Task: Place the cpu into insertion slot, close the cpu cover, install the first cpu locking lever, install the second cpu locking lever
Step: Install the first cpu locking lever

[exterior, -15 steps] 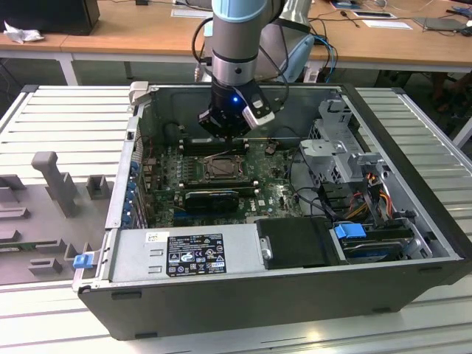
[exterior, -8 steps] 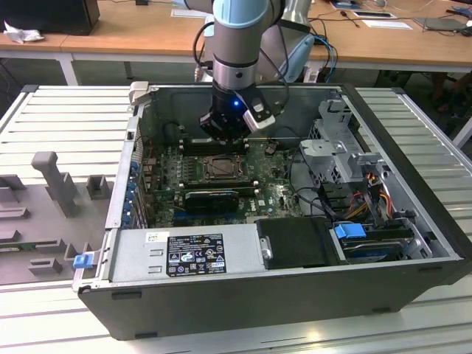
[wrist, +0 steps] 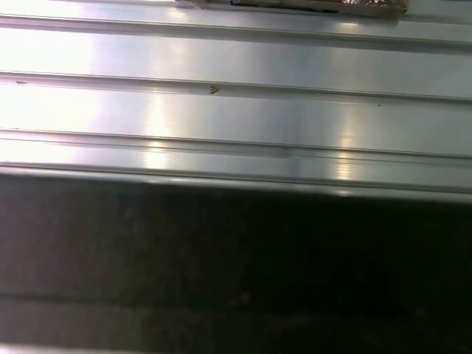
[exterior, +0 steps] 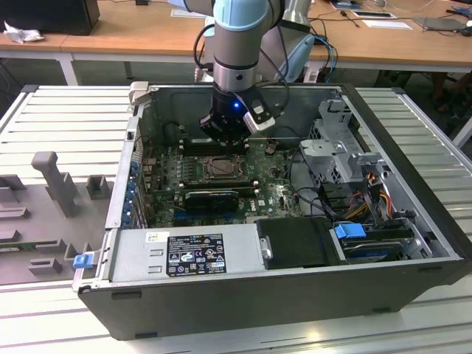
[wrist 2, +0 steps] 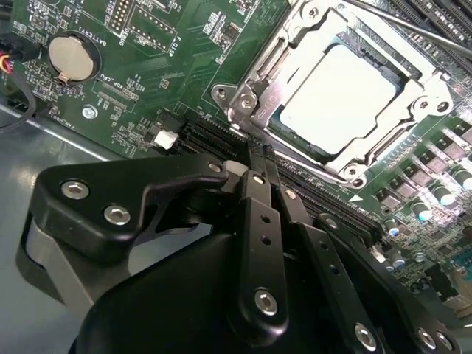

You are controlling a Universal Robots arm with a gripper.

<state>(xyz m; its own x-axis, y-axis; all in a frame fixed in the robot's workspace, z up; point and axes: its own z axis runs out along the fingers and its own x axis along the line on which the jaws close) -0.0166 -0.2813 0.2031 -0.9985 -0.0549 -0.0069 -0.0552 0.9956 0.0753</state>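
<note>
Your pincer (wrist 2: pixel 259 166) is pinched narrow and holds nothing. It hangs just beside the insertion slot (wrist 2: pixel 339 96), low over the green board. The cpu (wrist 2: pixel 335 92) already sits in the slot, and the cpu cover (wrist 2: pixel 413 99) lies down around it, keeping it in place.

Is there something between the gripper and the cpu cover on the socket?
Nothing visible. In the second wrist view the gripper has its jaws together beside the cpu cover, which lies closed over the cpu; only bare motherboard lies between.
</note>
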